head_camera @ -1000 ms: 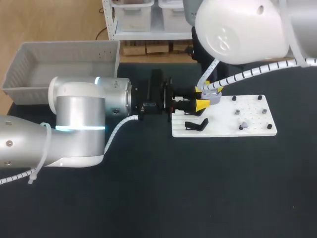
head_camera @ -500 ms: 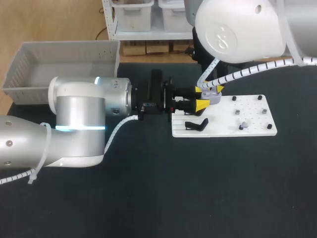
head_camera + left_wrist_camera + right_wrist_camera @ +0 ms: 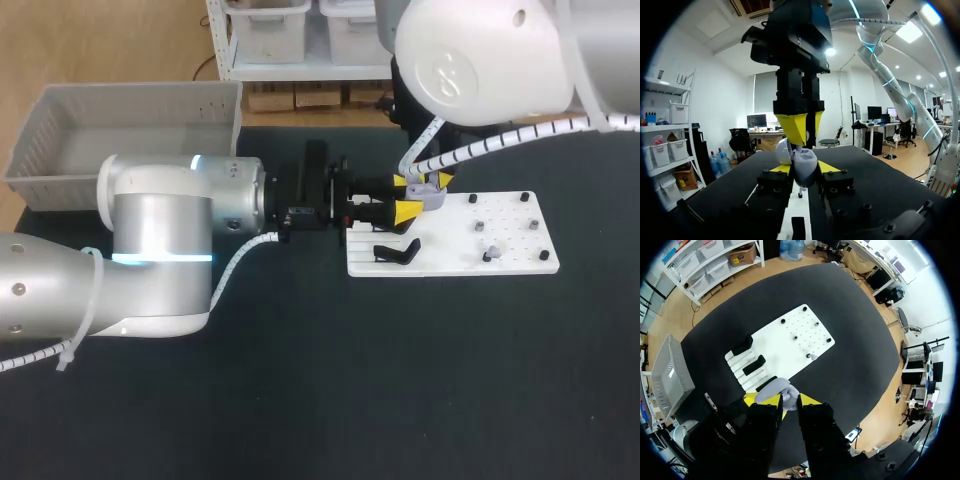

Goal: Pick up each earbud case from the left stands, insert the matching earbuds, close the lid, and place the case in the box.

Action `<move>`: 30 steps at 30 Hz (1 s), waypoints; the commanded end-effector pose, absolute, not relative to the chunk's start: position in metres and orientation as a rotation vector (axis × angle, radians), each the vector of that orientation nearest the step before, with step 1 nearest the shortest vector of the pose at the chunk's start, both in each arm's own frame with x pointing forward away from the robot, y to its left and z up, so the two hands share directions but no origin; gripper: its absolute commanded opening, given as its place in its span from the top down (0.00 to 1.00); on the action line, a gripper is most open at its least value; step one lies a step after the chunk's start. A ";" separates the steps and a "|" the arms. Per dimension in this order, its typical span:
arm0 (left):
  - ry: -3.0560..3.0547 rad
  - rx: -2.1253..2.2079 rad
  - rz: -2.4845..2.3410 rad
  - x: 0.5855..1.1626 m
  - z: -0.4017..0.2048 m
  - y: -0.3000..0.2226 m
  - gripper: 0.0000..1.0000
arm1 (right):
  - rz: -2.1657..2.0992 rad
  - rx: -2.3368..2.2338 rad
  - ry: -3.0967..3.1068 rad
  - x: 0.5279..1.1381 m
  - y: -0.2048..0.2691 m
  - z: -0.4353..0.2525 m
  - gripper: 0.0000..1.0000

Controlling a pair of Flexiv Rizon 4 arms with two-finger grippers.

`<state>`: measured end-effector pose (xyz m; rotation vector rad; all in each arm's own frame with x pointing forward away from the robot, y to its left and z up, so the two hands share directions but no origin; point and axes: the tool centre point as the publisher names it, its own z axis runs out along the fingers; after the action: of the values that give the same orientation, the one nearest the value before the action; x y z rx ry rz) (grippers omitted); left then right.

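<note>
Loading earbuds: my left gripper (image 3: 805, 168) clamps the open earbud case (image 3: 803, 164) over the white board (image 3: 500, 258), my right gripper (image 3: 799, 138) sits at its mouth, and I cannot tell its grip; next, probably seat the bud squarely, then shut the lid.

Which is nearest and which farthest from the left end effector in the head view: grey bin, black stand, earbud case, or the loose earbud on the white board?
1. earbud case, right at the left end effector, between its tips.
2. black stand, on the white board's left end.
3. loose earbud, farther right on the board.
4. grey bin, far off at the table's rear left.
</note>
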<state>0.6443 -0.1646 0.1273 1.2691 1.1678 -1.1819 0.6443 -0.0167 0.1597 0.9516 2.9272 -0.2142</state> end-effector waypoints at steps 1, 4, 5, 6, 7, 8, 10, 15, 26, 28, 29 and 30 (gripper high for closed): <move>1.166 1.265 -1.176 0.642 0.128 -0.166 1.00 | -0.212 0.952 2.935 0.648 -0.017 0.156 1.00; 1.166 1.265 -1.176 0.642 0.128 -0.166 1.00 | -0.202 0.952 2.940 0.648 -0.017 0.155 0.88; 1.166 1.265 -1.176 0.642 0.128 -0.166 1.00 | -0.200 0.951 2.940 0.648 -0.017 0.155 0.66; 1.166 1.265 -1.176 0.642 0.128 -0.166 1.00 | -0.188 0.949 2.943 0.647 -0.018 0.155 0.55; 1.166 1.265 -1.176 0.642 0.128 -0.166 1.00 | -0.179 0.947 2.946 0.647 -0.018 0.155 0.51; 1.166 1.265 -1.176 0.642 0.128 -0.166 1.00 | -0.159 0.944 2.953 0.646 -0.019 0.155 0.39; 1.166 1.265 -1.176 0.642 0.128 -0.166 1.00 | -0.154 0.934 2.953 0.643 -0.019 0.155 0.23; 1.166 1.265 -1.176 0.642 0.128 -0.166 1.00 | -0.071 0.919 2.945 0.632 -0.021 0.164 0.26; 1.166 1.265 -1.176 0.642 0.128 -0.166 1.00 | 0.151 0.598 2.828 0.592 -0.036 0.180 0.44; 1.166 1.265 -1.176 0.642 0.128 -0.166 1.00 | 0.202 0.627 2.824 0.586 -0.041 0.181 0.44; 1.166 1.265 -1.176 0.642 0.128 -0.166 1.00 | 0.217 0.635 2.822 0.584 -0.044 0.181 0.43; 1.166 1.265 -1.176 0.642 0.128 -0.166 1.00 | 0.227 0.646 2.827 0.582 -0.047 0.180 0.40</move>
<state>0.6434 -0.1653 0.1282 1.2700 1.1658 -1.1830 0.6006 -0.0244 0.1809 0.6784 2.9122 -0.0273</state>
